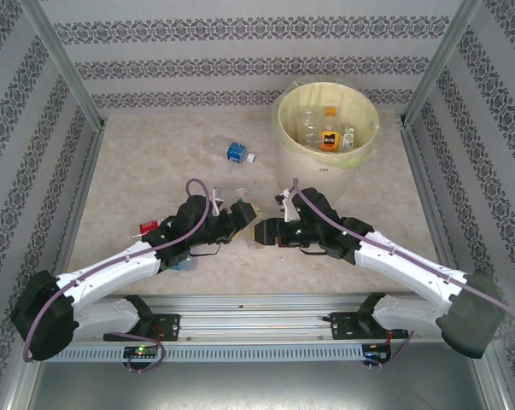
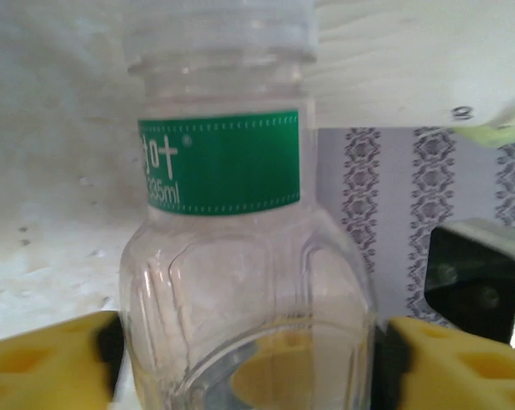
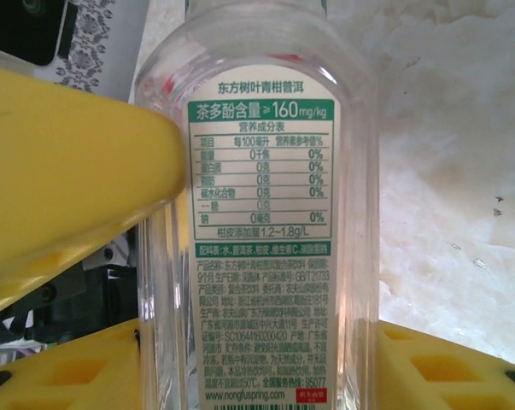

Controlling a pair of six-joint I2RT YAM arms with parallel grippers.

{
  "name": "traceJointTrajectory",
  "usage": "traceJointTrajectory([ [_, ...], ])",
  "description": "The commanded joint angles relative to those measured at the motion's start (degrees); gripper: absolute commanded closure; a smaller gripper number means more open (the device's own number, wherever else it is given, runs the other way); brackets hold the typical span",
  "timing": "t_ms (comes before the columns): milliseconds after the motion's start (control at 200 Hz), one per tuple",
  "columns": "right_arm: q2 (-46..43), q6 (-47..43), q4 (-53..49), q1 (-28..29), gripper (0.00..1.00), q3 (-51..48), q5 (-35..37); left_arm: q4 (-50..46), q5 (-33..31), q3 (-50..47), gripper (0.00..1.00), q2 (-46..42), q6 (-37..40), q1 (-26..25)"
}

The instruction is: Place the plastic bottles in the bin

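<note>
My two hands meet in the middle of the pale stone-look table (image 1: 155, 179), with one bottle between them.

My left hand (image 2: 248, 380) has a small clear plastic bottle with a green band (image 2: 240, 273) between its yellow fingers (image 2: 43, 363). The dark pads (image 2: 110, 342) look right up against the bottle's sides, just below its shoulder. I cannot tell if I am squeezing it or have let go. The bottle's cap end points away from this hand.

My right hand (image 3: 257, 376) has the same bottle between its own yellow fingers (image 3: 453, 367). Here I see the white back label (image 3: 261, 213) with green lines and tiny print. These fingers sit just beside the bottle on both sides. I cannot tell if they grip it. A big yellow block (image 3: 69, 171) sits at the bottle's upper left, in front of its edge.

The big round cream-white bin (image 1: 304, 161) with a pale yellow bag in it stands at the back of the table, just right of centre, well apart from my hands. Some bottles lie inside it, and one has an orange label (image 1: 329, 141).

A clear bottle with a blue label and a white cap (image 1: 237, 153) lies on its side on the table, left of the bin and not touching it.

A small red thing (image 1: 143, 228) peeks out beside my left arm (image 1: 129, 265), and a bit of blue (image 1: 183, 264) shows under it. I cannot tell what they are.
</note>
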Motion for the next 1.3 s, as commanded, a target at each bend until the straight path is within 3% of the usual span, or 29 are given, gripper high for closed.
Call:
traceJointTrajectory([
  [0,-3.7,-2.7,-3.8,0.3,0.47,3.5,2.8,2.8,1.2,4.6,0.0,0.0,3.8,-0.8],
  [200,-8.5,-6.4,-12.6,-0.7,0.49,7.5,7.2,7.5,3.8,8.5,0.0,-0.5,8.1,-0.8],
  [575,-11.5,-16.0,-25.4,-6.0,0.51,20.3,15.7,-6.6,4.3,14.3,0.0,-8.0,25.0,-0.8],
  [1049,6.5,-28.7,-40.5,-24.8,0.52,52.5,18.6,-25.4,-2.5,13.7,0.0,-18.3,35.9,-0.8],
  [1299,16.9,-31.9,-43.4,-32.8,0.51,59.7,17.2,-30.2,-4.4,14.3,0.0,-19.8,39.4,-0.8],
])
